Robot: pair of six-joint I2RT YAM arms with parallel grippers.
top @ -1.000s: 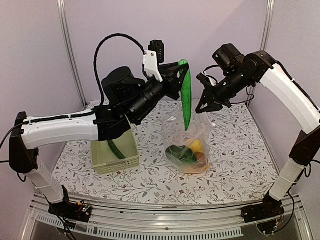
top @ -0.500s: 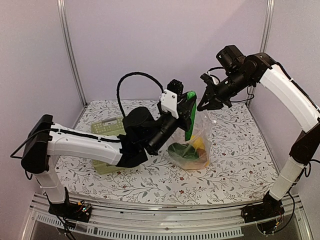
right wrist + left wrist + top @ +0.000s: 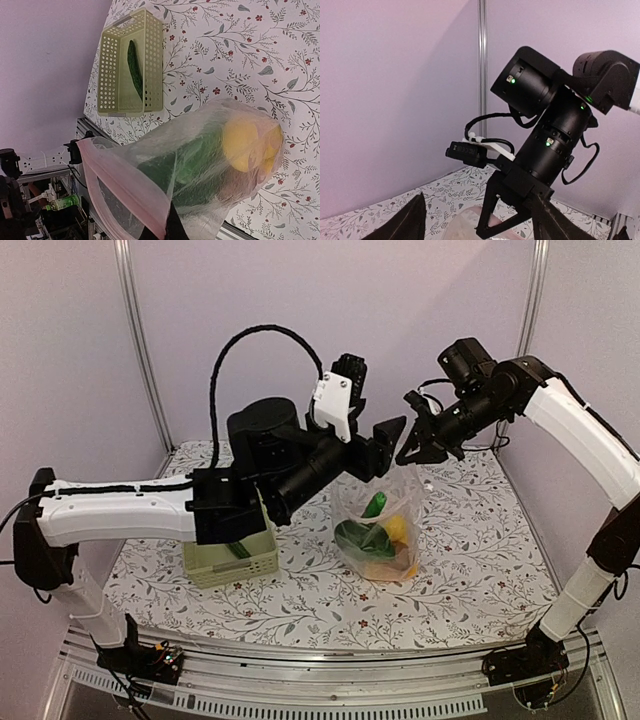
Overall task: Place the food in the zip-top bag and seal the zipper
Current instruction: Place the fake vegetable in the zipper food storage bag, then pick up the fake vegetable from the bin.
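Nearest, by the worktop's left edge, a pale green basket (image 3: 235, 565) holds one dark green piece (image 3: 134, 67). Farther in, near the worktop's middle, the zip-top bag (image 3: 385, 525) stands with the food (image 3: 372, 538) inside, yellow lemons (image 3: 240, 142) among green pieces. The right end effector (image 3: 412, 452) pinches the bag's mouth at the zipper (image 3: 117, 181). The left end effector (image 3: 382, 443) is spread wide and empty beside that mouth.

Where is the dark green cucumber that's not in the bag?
In the right wrist view, the dark green cucumber lies alone inside the pale green basket, which sits to the robot's left of the zip-top bag.
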